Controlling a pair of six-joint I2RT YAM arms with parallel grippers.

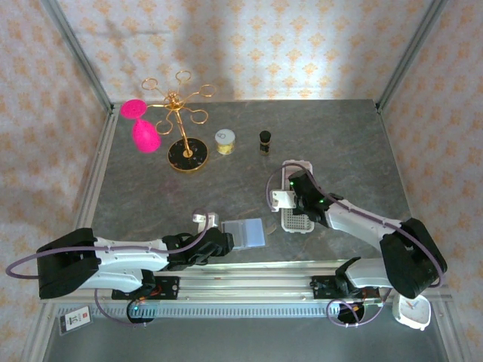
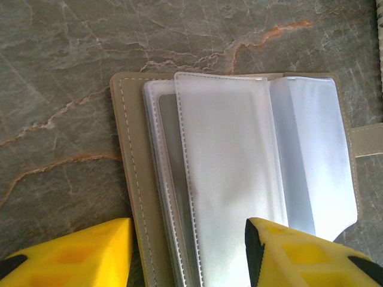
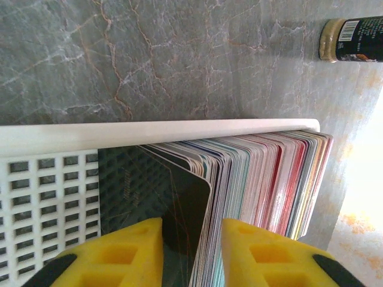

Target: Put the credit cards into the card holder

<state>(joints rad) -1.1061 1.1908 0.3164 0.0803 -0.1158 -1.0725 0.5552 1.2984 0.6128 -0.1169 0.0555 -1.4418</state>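
Inside white tray (image 3: 149, 128), credit cards (image 3: 269, 179) upright, row along tray.

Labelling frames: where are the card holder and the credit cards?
card holder (image 2: 227, 173), left wrist view, on its open clear sleeve.
credit cards (image 3: 263, 179), right wrist view, on the stacked edges.

Pale wallpaper (image 1: 264, 45) with a gold floral motif (soft shadows across it) surrounds the grey marbled bench (image 1: 355, 143), framed by metal posts (image 1: 79, 56).

At the tabletop's (image 1: 339, 143) near edge, the card holder (image 1: 246, 233) lies under my left end effector (image 2: 188, 257); credit cards (image 3: 263, 179) stand in the tray (image 1: 296, 223) rightward.
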